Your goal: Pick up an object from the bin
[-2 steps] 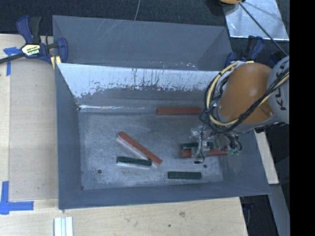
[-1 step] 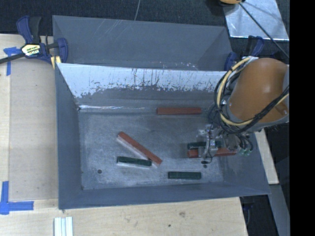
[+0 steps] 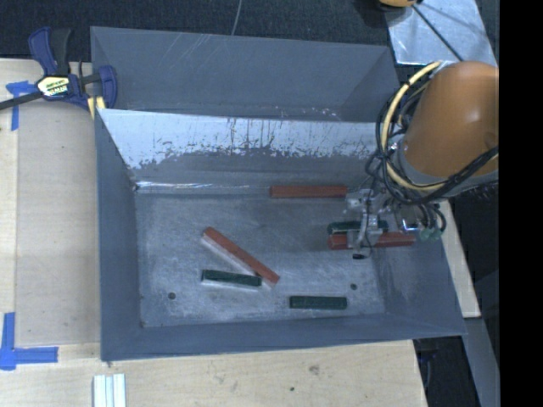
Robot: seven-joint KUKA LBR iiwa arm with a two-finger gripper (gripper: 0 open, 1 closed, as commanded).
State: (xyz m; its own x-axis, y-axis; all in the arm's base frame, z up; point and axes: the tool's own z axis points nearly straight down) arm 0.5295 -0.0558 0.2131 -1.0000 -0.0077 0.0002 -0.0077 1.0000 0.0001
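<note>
Red-brown bar (image 3: 397, 240) lies beneath the claw (image 3: 363, 242), at the bin's (image 3: 119, 253) right.

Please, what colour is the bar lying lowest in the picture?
The bar is dark green, in the camera view.

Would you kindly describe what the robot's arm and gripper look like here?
The wrist wears a smooth, rounded orange cover. Black and yellow cables loop along its edge on the bin's side. Beneath them the gripper is a small grey metal assembly with dark parts and a touch of green beside it.
</note>
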